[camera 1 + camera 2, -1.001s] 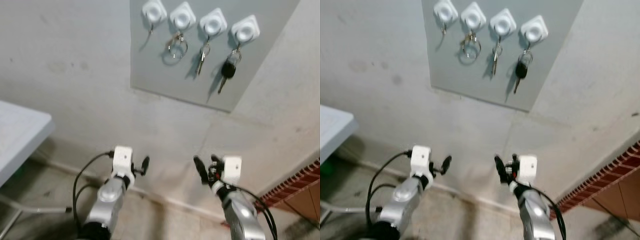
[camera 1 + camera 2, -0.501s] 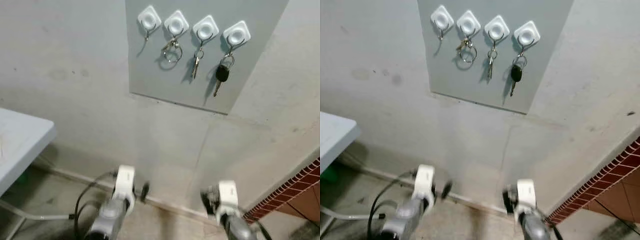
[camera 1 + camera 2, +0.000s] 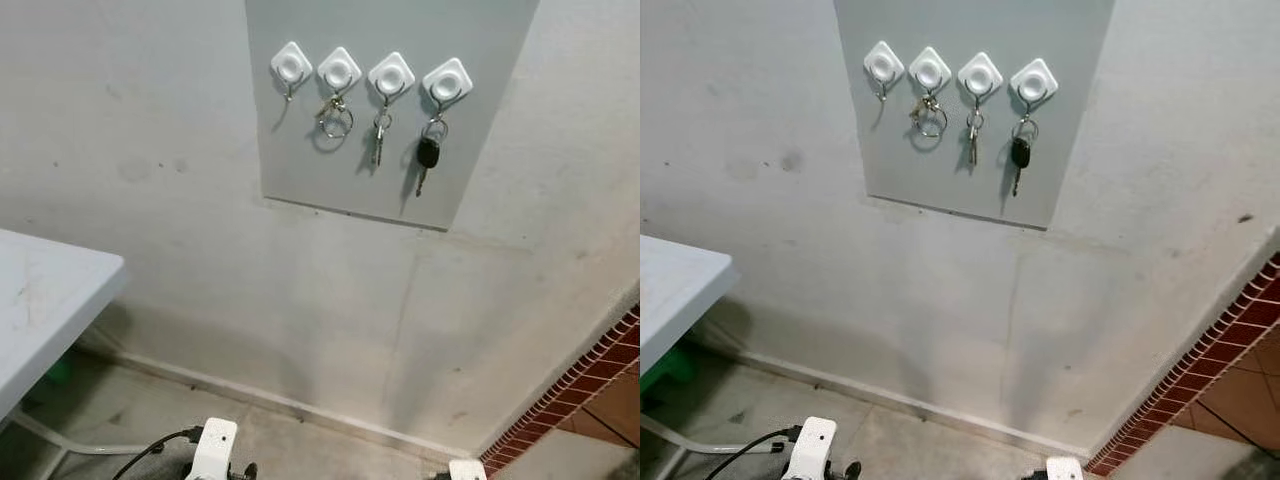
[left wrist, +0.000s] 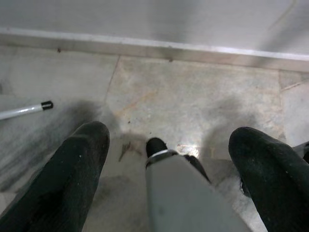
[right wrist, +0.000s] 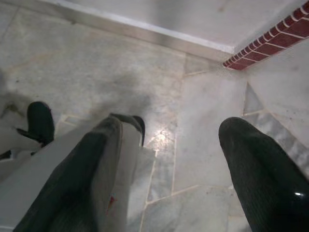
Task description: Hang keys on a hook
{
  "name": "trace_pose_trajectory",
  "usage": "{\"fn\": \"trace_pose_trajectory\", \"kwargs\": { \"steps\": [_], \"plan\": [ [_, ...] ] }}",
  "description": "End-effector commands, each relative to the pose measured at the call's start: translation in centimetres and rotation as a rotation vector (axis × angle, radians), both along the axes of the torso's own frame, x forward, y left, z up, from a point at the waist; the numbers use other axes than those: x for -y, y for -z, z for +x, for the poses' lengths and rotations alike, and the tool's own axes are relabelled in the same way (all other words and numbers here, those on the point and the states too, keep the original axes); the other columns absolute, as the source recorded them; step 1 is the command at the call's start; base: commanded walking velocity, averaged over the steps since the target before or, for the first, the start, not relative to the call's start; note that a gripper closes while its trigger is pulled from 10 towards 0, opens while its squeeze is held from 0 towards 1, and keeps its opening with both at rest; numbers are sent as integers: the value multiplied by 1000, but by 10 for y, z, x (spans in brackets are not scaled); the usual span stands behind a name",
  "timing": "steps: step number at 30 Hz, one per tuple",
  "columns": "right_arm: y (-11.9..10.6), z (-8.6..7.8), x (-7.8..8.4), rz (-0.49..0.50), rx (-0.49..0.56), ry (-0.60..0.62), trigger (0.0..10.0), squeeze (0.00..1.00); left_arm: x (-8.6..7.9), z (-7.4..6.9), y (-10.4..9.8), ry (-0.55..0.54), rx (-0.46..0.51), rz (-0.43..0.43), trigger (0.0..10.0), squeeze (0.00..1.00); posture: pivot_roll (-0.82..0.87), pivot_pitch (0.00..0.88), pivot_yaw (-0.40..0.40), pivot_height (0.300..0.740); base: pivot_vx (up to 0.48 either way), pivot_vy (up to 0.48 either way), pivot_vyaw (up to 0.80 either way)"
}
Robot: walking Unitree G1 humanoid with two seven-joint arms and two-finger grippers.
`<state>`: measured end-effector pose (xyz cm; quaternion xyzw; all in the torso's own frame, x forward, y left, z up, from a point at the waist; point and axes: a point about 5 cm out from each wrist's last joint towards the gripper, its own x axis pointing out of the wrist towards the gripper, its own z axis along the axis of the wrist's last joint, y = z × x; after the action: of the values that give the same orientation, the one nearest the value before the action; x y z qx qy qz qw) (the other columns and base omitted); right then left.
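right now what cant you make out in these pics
- Arms in the eye views: cut off by the bottom edge, so only a bit of the left hand's fingers there.
- Keys on the second hook: too small to count.
- Table: cut off by the left edge.
- Floor in the left wrist view: partly hidden by the fingers.

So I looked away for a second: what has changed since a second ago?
Both arms have dropped: the left hand and right hand now hang open over the floor, holding nothing. The camera has moved too, so the hook board looks smaller. The key ring, small key and black car key hang as before; the leftmost hook stays bare.
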<state>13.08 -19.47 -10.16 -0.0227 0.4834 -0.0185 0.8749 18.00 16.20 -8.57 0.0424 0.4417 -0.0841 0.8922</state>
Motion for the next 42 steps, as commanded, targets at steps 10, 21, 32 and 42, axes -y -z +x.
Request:
{"fn": "trace_pose_trajectory", "kwargs": {
  "steps": [10,21,32,42],
  "plan": [
    [-4,11,-1,4,41,-7,10000,0,7,0,1,22,0,11,10000,0,-35,0,-15,714,0,0,0],
    [-2,6,-4,3,23,-55,10000,0,3,-8,4,56,-23,38,10000,0,-37,2,-17,714,0,0,0],
    [-7,10,17,62,90,198,10000,0,15,-2,0,190,10,-3,10000,0,-60,49,0,714,0,0,0],
    [-30,50,36,23,239,128,10000,0,4,54,-33,108,195,-37,10000,0,-59,59,-5,714,0,0,0]
  ]
}}
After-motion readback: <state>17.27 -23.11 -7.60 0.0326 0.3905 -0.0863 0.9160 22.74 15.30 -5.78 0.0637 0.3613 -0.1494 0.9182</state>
